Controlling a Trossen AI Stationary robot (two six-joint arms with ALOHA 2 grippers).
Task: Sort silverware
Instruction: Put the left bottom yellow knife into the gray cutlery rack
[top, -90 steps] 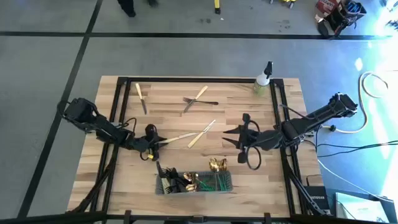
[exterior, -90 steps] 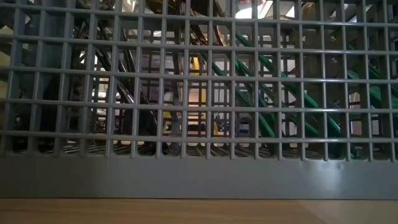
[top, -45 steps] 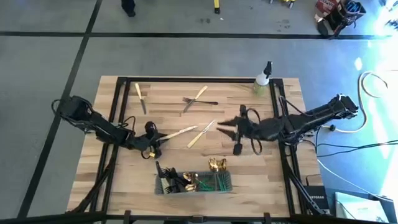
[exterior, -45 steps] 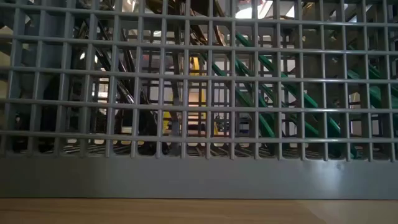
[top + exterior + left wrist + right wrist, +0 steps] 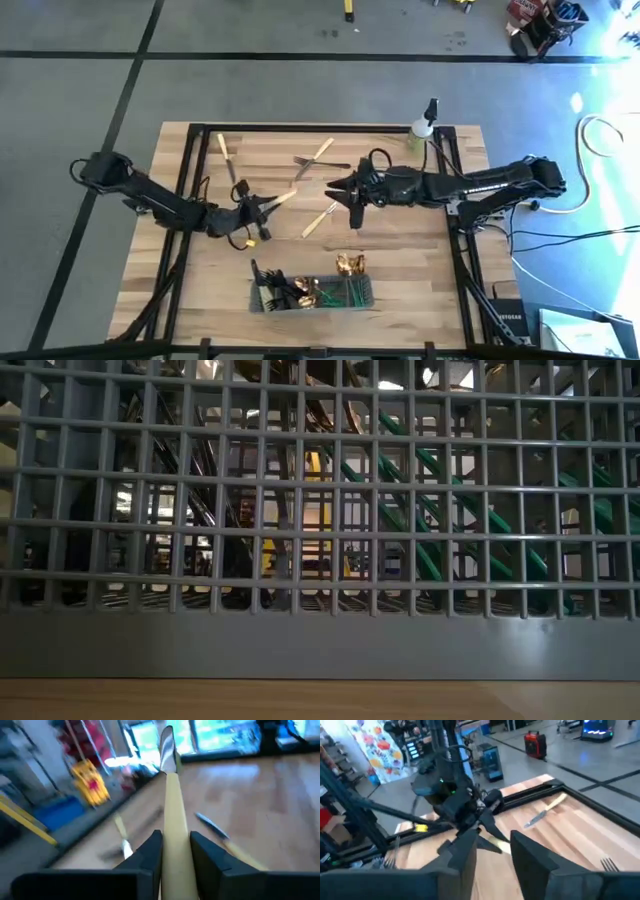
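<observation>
Cream-handled knife lifted off table, clamped between left pincer fingers, right pincer open, empty

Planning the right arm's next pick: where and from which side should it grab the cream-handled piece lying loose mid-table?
Grip the cream-handled piece mid-handle, coming straight down, jaws across its slanted length. It lies flat on the table with bare wood either side, so a side approach looks unworkable. The open right gripper hovers beside one end; the left gripper is shut on another utensil.
</observation>
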